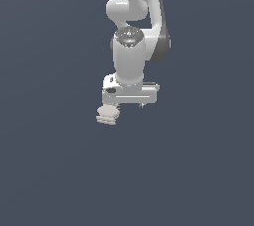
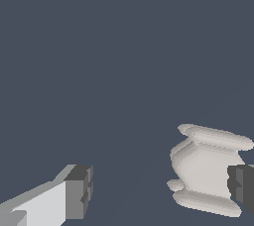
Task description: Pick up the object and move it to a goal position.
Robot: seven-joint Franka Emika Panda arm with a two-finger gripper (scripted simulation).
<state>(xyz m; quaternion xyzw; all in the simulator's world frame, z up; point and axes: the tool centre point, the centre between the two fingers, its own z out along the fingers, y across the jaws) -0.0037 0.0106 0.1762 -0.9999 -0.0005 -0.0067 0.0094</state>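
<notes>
The object (image 1: 107, 115) is a small pale beige lump with ridged lobes, on the dark floor just below the hand, toward the exterior view's left. In the wrist view the object (image 2: 206, 168) lies between the two fingers, right against one dark fingertip (image 2: 243, 186); whether they touch I cannot tell. The other fingertip (image 2: 78, 192) stands far from it. My gripper (image 1: 126, 105) is open wide and holds nothing; it also shows in the wrist view (image 2: 161, 190). The white-and-grey arm (image 1: 130, 59) comes straight down above it.
A plain dark blue-grey floor (image 1: 198, 170) fills both views. No other objects, walls or edges show.
</notes>
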